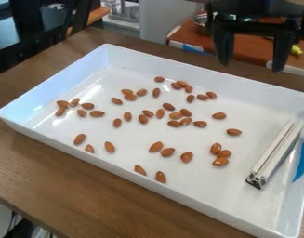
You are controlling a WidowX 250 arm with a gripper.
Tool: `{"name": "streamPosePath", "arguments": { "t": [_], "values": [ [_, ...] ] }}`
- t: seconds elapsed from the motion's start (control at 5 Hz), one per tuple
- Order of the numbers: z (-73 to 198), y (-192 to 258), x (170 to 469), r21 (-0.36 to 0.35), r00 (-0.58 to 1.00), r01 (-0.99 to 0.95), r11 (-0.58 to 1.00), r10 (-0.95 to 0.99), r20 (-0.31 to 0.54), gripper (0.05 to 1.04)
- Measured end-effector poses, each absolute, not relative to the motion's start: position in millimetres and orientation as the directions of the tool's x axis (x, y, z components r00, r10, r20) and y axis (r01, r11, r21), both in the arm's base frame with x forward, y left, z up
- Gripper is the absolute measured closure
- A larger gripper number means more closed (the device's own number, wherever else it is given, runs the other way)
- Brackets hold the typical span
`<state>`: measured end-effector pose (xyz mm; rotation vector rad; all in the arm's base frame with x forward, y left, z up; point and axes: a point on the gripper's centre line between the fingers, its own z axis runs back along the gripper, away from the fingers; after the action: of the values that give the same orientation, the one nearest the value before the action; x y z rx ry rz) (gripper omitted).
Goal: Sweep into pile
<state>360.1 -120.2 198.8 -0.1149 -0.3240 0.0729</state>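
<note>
The black two-finger gripper (251,67) hangs at the upper right of the frame, above the far side of a white rectangular tray (197,203), its fingers spread apart and pointing down in an open stance. The tray sits at a slant on a brown wooden table (29,162) and takes up most of the frame. Almonds (156,147) lie scattered over its floor, most thickly from the left to the upper middle. Some form loose groups: one toward the tray's left end, one at the center of the frame, and a tight trio right of center and lower down. A few more lie along the near side, two of them close to the near wall at the lower middle. At the right of the frame a silvery slotted metal bar (275,153) lies on the tray floor, apart from the almonds, running diagonally from its dark-ended lower left tip up toward the right wall. Blue tape (302,160) shows at the right edge of the frame, beside the bar. Behind the tray, at the upper right, is a reddish-brown surface (253,45) with a metal bowl (201,24) and a small yellow object (296,50) on it.
</note>
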Motion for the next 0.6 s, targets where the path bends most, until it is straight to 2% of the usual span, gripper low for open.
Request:
{"name": "streamPosePath", "arguments": {
  "t": [0.2,0.4,0.6],
  "values": [
    [179.6,-119.7,357.8,-0.108,0.960,-0.063,0.992,0.090,0.267,0.093],
    [170.1,-127.7,359.6,-0.126,0.955,-0.057,0.990,0.091,0.282,0.093],
    [163.0,-136.4,362.8,-0.180,0.944,-0.062,0.982,0.116,0.308,0.093]
  ]
}}
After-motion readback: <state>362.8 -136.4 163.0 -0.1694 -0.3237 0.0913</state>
